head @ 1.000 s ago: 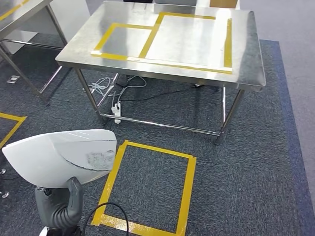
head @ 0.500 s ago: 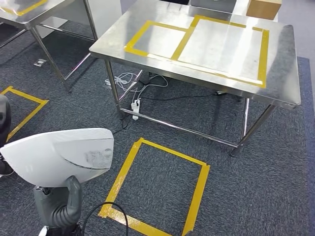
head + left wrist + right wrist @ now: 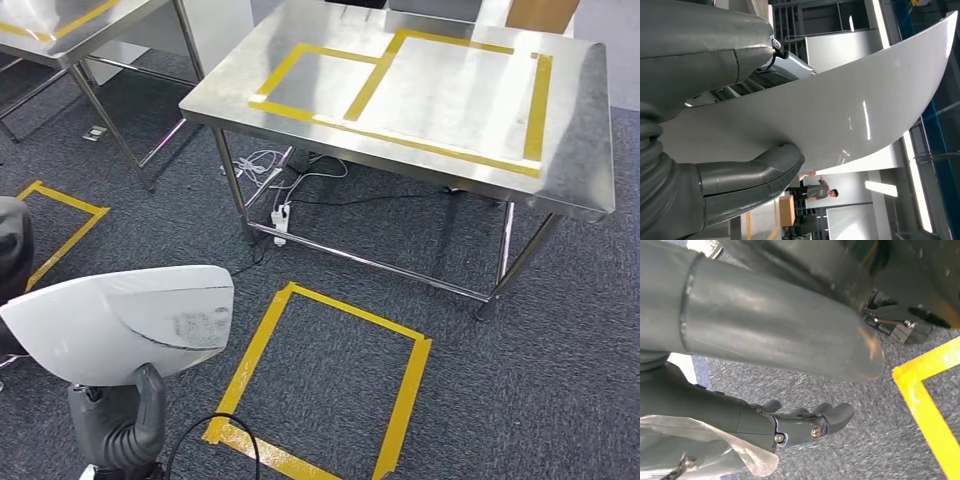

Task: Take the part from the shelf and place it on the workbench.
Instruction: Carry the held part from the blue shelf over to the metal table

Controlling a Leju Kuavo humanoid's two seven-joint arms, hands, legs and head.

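Note:
A white curved shell part (image 3: 121, 320) sits low on the left of the head view, and my left hand (image 3: 124, 425) grips it from below. In the left wrist view the thumb (image 3: 753, 175) presses against the part's smooth white face (image 3: 836, 110). The steel workbench (image 3: 573, 120) stands ahead, its top marked with yellow tape rectangles (image 3: 540, 100) and bare of objects. My right hand (image 3: 772, 325) hangs above the carpet with its fingers (image 3: 806, 422) stretched out and nothing in them.
A yellow taped square (image 3: 407, 390) marks the carpet between me and the workbench. A power strip with cables (image 3: 281, 215) lies under the bench. A second steel table (image 3: 68, 20) stands at the upper left. A cardboard box (image 3: 540, 12) sits beyond the bench.
The whole view has shifted as the camera turned: the workbench now sits further right and a second floor marking shows at the left. The part stays in my left hand.

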